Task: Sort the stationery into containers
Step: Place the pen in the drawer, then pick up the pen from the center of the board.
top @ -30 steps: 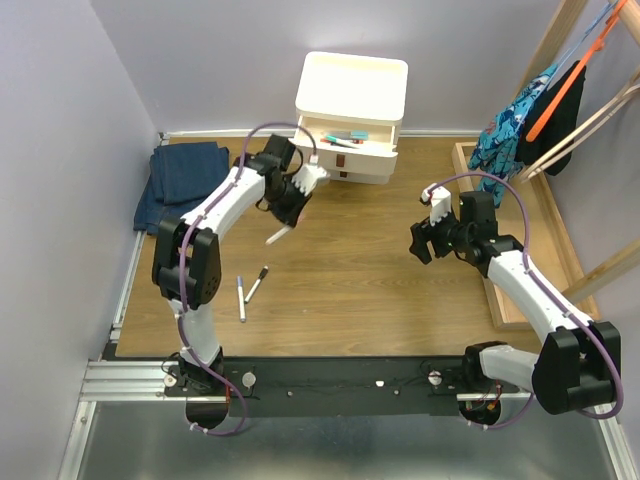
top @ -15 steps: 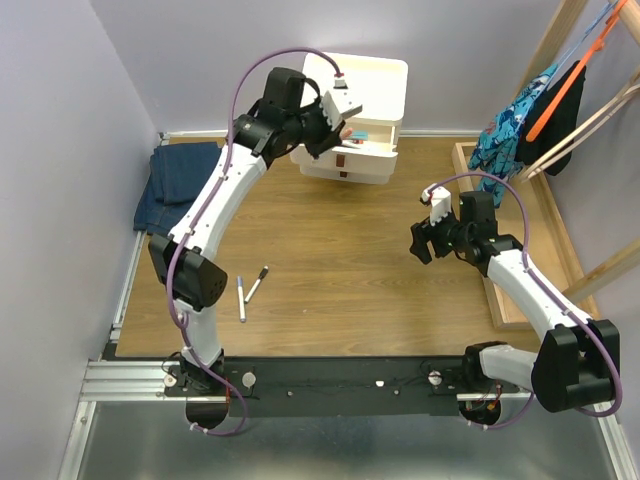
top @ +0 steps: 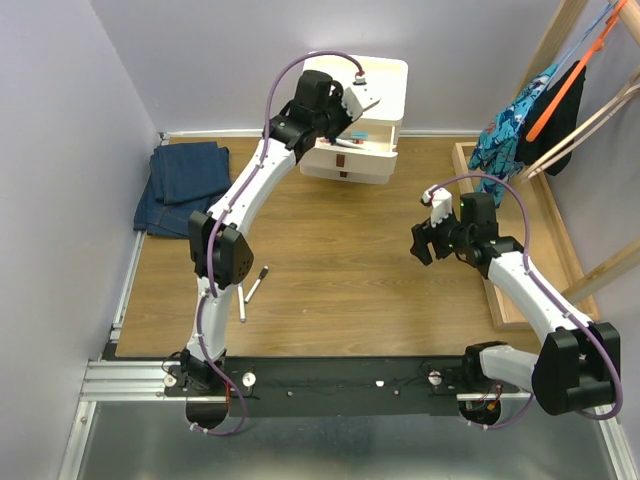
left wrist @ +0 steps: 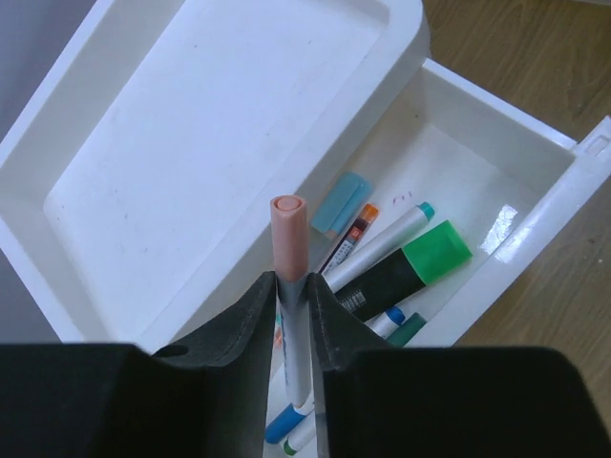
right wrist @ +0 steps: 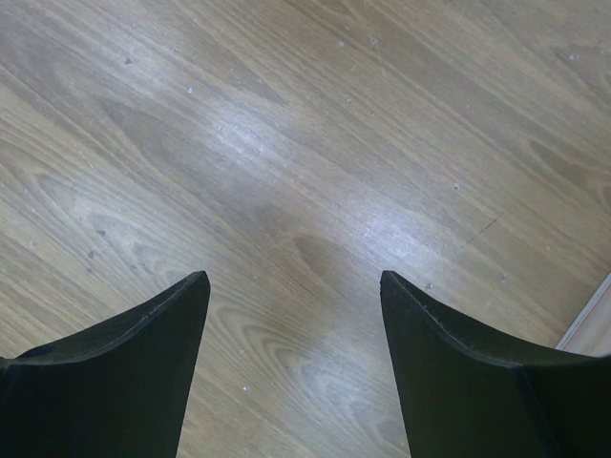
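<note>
L arm swings from mid tabletop to 12 o'clock, its jaws clamped on a pink-capped pen above the open top drawer w/ other markers inside, so release looks next; R jaws apart, idle at 3 o'clock; two pens wait at 7.

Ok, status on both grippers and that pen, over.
Left gripper shut on pink-capped pen, above open drawer. Right gripper open, empty, over table. Two more pens on table. Nothing blocking.
</note>
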Tool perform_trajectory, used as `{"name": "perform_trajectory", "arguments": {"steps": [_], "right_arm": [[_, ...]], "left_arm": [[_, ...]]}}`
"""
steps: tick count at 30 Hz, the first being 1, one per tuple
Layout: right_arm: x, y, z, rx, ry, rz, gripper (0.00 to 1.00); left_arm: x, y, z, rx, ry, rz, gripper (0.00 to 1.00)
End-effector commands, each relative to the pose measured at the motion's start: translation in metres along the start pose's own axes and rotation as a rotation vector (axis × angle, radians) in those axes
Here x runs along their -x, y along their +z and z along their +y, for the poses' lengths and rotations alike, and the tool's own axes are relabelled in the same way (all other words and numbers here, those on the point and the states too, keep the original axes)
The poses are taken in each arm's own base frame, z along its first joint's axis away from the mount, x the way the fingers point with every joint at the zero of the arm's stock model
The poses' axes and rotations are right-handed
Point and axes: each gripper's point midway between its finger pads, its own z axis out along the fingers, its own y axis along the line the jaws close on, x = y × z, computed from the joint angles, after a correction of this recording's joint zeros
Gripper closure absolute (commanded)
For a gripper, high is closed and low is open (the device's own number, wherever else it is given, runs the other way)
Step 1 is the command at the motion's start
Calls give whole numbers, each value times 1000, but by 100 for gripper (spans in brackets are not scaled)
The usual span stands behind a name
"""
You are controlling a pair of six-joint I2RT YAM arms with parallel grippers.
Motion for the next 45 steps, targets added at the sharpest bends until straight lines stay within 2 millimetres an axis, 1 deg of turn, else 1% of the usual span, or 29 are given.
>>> {"name": "perform_trajectory", "arguments": {"steps": [1,2,4,5,7,8,9,10,11,12,13,14,15,16,17,18,19,20,21,23,24,26,28,30,31,35,39,42,45], "right_arm": [[-3,-2,2,8,14,-16,20],[-4,-2,3,8,16,-16,20],[-3,-2,2,4,17,-20,20],[-5,-2,2,3,21,-19,20],[-6,-2,2,6,26,-17,20],[-7,-1,3,8,26,-16,20],[-9,-1,3,8,27,-14,20],[-9,-1,2,6,29,-15,20],[-9,-1,3,7,26,-15,20],[-9,-1,2,6,25,-15,20],[-9,-1,2,6,23,-15,20],[-10,-1,2,5,23,-13,20],[-10,0,2,7,23,-12,20],[-10,0,2,7,22,-11,20],[-11,0,2,6,22,-9,20],[-11,0,2,11,22,-11,20],[-11,2,3,15,23,-7,20],[-11,2,3,17,22,-7,20],[-11,3,3,21,22,-7,20],[-9,4,3,25,23,-5,20],[-10,4,2,24,28,-1,20],[-5,4,1,21,22,-4,20],[-5,4,0,22,21,2,20],[-3,4,-1,20,22,1,20],[-3,5,-1,22,23,1,20],[-1,4,-1,24,34,0,20],[-3,4,0,28,40,6,20],[-1,4,1,29,42,1,20],[-1,4,1,30,44,2,20]], "left_arm": [[9,0,24,147,19,2,59],[19,-7,27,161,14,-17,54],[27,-16,28,175,1,-31,51],[40,-30,32,192,-3,-51,49],[49,-44,30,192,-15,-65,48],[61,-64,34,213,-17,-82,47],[53,-69,27,207,-60,-61,47],[49,-77,26,218,-88,-43,46],[57,-106,27,241,-119,-57,44],[21,-106,14,248,-166,39,42],[4,-116,8,262,-271,73,41],[-2,-144,0,261,-325,92,39],[-42,-145,-27,204,-380,190,39],[-61,-155,-38,194,-441,240,38],[-78,-176,-49,188,-522,298,38],[-115,-181,-73,146,-563,399,39],[-130,-187,-89,112,-641,437,39],[-148,-201,-93,129,-741,477,41],[-179,-206,-115,110,-789,565,41],[-206,-217,-126,144,-867,648,42],[-223,-223,-133,168,-926,693,43],[-240,-232,-137,222,-962,749,43],[-257,-240,-145,228,-991,804,45],[-275,-249,-163,198,-1014,902,45],[-282,-254,-169,195,-1043,935,44],[-296,-265,-183,197,-1076,985,44],[-304,-267,-174,234,-1110,986,44],[-312,-272,-175,240,-1170,1015,47],[-317,-273,-176,232,-1181,1036,48]]}}
